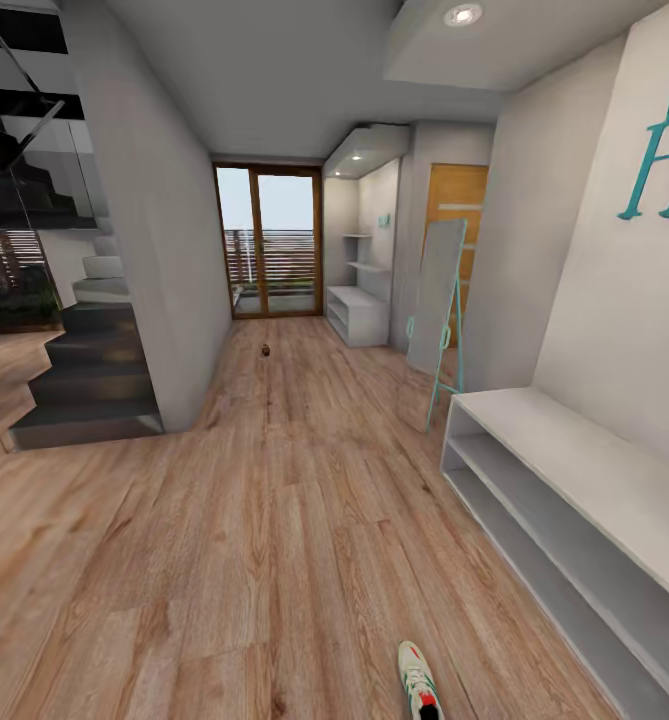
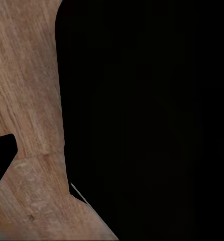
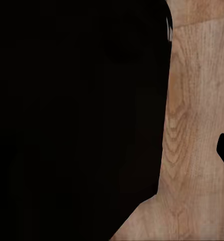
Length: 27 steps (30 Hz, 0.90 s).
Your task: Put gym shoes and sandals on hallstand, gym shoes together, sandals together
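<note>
One shoe [image 1: 419, 680] lies on open floor [image 1: 274, 520] beside the white bench [image 1: 574, 450]; rack [image 1: 359, 310] far off; jaw states cannot be told.

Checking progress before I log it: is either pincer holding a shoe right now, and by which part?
It cannot be told: both wrist views are mostly dark, with floor beside. One gym shoe lies on the corridor floor, unheld.
</note>
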Tool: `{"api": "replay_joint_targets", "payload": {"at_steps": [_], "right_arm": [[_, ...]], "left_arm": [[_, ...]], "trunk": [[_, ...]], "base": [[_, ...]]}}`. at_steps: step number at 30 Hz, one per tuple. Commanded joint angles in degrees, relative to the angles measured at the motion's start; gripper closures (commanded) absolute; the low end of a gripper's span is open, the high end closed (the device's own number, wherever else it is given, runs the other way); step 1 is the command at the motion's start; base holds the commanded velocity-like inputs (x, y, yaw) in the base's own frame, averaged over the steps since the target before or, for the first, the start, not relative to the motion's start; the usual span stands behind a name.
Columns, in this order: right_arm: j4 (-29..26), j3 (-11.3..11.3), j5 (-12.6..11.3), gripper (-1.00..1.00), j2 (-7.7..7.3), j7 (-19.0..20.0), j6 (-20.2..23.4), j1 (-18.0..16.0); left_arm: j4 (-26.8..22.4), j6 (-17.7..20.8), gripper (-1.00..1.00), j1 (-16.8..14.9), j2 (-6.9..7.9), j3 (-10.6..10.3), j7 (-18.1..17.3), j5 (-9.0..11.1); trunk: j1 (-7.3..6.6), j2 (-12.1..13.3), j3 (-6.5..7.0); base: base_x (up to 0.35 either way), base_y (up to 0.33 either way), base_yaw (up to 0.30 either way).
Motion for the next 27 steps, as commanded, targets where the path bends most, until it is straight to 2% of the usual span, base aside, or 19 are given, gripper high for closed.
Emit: {"api": "replay_joint_targets", "payload": {"at_steps": [1, 4, 8, 11, 16, 23, 27], "right_arm": [[-0.3, 0.3, 0.3, -1.0, 0.33, -0.3, -0.3, -0.3], [-1.3, 1.3, 1.3, -1.0, 1.26, -1.3, -1.3, -1.3], [-2.6, 0.2, 0.4, -1.0, 1.74, -0.9, -1.3, -2.6], [-3.2, -0.5, -0.1, -1.0, 1.87, 0.1, -0.3, -3.0], [-4.1, -0.6, -0.1, -1.0, 1.76, 0.4, 1.0, -3.1], [-6.4, -0.6, 0.0, -1.0, 1.53, 0.3, 1.0, -3.1], [-7.7, -0.5, 0.0, -1.0, 0.73, 0.2, 0.9, -3.1]], "left_arm": [[-0.3, -0.3, -1.0, -0.3, 0.33, 0.3, -0.3, 0.3], [-1.3, -1.3, -1.0, -1.3, 0.86, 0.8, -0.3, 1.3], [-1.3, -1.3, -1.0, -0.7, 0.05, 0.1, -0.2, 0.3], [-1.8, -0.3, -1.0, 0.3, 0.1, 0.0, -0.1, 0.2], [-3.3, 1.3, -1.0, 0.2, 0.36, 0.0, 0.1, 0.2], [-5.6, 1.4, -1.0, -0.1, 0.49, 0.0, 0.5, 0.1], [-6.9, 1.4, -1.0, -0.2, 0.53, 0.0, 0.7, 0.0]], "trunk": [[0.0, 0.0, -0.03], [0.0, 0.0, -0.03], [0.0, 0.0, -0.03], [0.0, 0.0, -0.03], [0.0, 0.0, -0.03], [0.0, 0.0, -0.03], [0.0, 0.0, -0.03]], "base": [[0.0, 0.0, 0.0], [0.0, 0.0, 0.0], [0.0, 0.0, 0.0], [0.0, 0.0, 0.0], [0.0, 0.0, 0.0], [0.0, 0.0, 0.0], [0.0, 0.0, 0.0]]}}
